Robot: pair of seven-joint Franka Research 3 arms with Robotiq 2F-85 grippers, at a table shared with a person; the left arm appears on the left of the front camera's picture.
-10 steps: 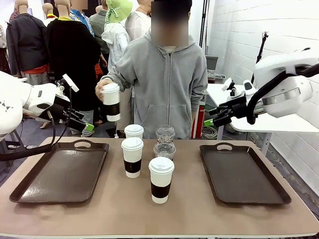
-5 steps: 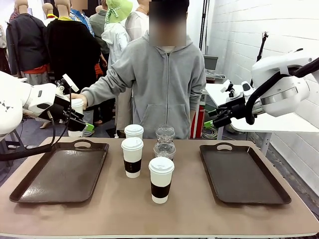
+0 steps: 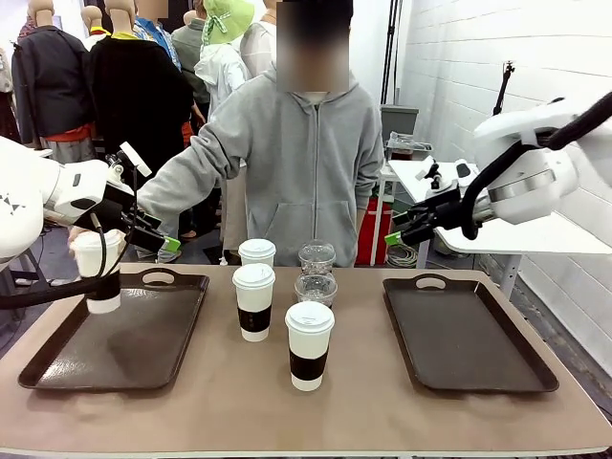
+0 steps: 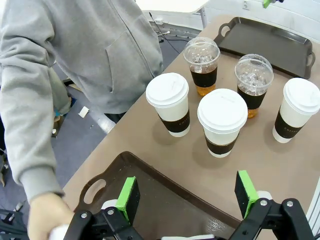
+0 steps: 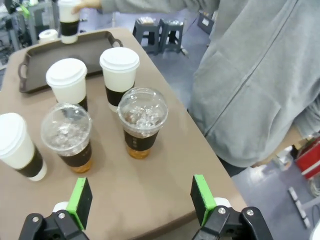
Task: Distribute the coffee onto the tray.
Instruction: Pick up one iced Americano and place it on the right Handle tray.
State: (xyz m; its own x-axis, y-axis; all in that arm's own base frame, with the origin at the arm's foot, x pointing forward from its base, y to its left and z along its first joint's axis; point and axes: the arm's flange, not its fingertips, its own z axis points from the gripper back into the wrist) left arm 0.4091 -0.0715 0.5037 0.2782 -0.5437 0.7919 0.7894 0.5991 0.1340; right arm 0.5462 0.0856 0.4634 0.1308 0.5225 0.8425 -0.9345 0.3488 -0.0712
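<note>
Crossing the cup (image 3: pixel 113 273), a cable (image 3: pixel 102 251) partly hides it.

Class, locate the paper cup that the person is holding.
Front view, far left: the paper cup is in the person's hand at the left tray's far corner, beside the left claw.

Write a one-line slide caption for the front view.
A person holds a sleeved paper cup at the left tray; three more paper cups and two dome-lidded drinks stand mid-table.
</note>
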